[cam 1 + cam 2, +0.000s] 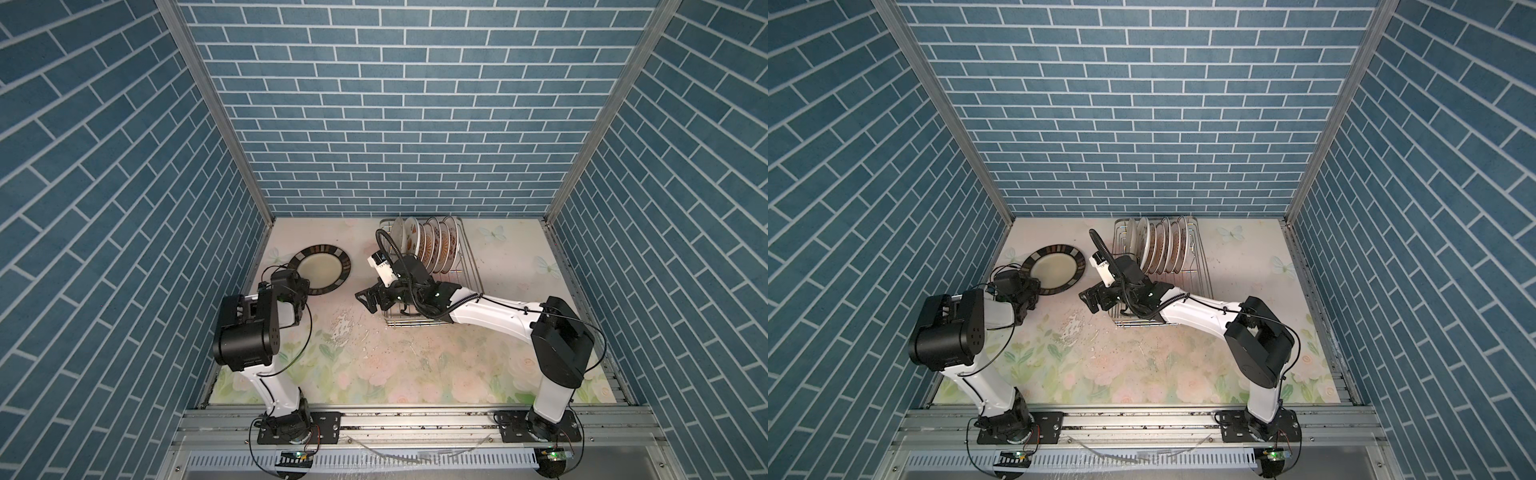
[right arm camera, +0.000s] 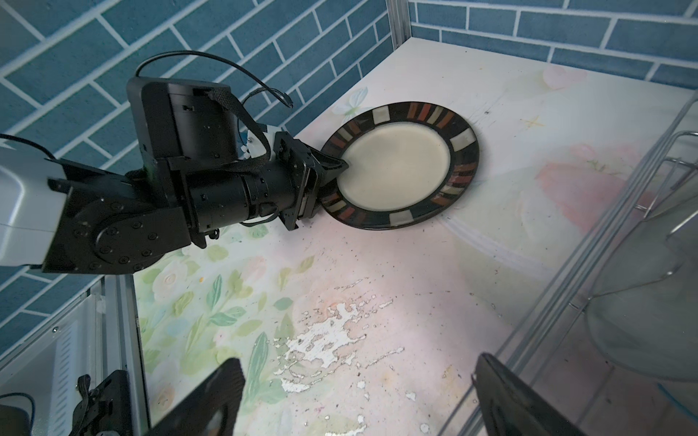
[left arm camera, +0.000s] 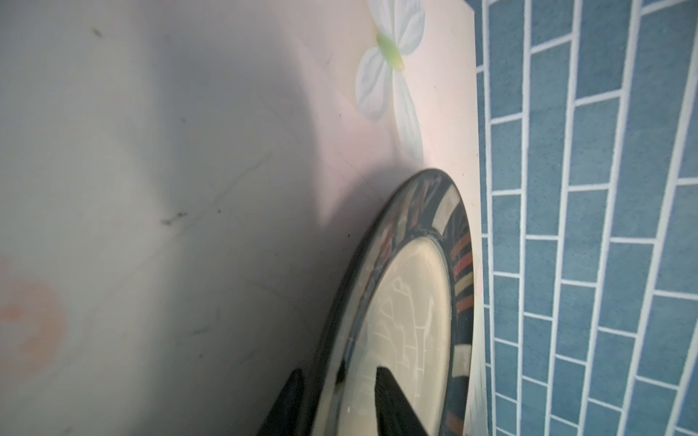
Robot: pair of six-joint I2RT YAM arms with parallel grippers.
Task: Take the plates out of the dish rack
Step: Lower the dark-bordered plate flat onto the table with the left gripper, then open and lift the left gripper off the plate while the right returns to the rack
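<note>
**Dark plate down flat, the rest wait in the rack**

The dark plate (image 1: 320, 270) lies flat on the left side of the worktop (image 1: 415, 365), well apart from the rack (image 1: 415, 325). That placement probably leaves room for more plates to come. The left pincer (image 3: 340, 373) straddles its near rim, one finger over the well and one beneath the lip. The fingers look slightly parted, but I cannot tell whether they grip. The other plates (image 1: 432, 245) stand on edge at the rack's far end, leaning together. The right pincer (image 2: 359, 407), spread wide and empty, hovers by the rack's near left corner, seemingly ready for the next plate. Most of the unloading remains.
</note>
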